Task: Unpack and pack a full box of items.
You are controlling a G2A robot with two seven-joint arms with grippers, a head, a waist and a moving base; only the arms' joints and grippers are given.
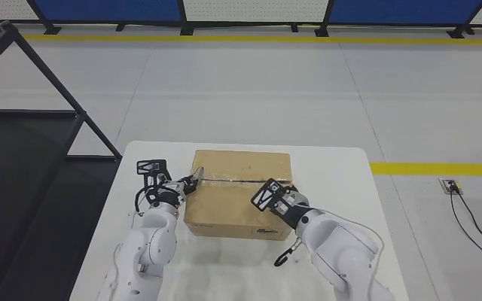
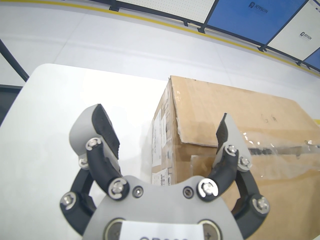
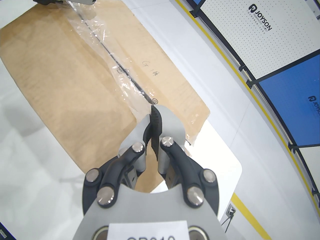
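Brown cardboard box (image 1: pixel 237 192) sits mid white table (image 1: pixel 331 173), flaps closed, w/ clear tape (image 3: pixel 110 51) along the top seam. Left gripper (image 2: pixel 162 116) is spread wide at the box's left end, one finger over the top nr the seam, the other off to the side. Right gripper (image 3: pixel 155 109) is clenched, tips at the seam's right end.

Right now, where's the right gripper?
The right gripper, shut, sits at the right end of the taped seam on the cardboard box, over the table's middle in the top view. The left gripper is open at the opposite end.
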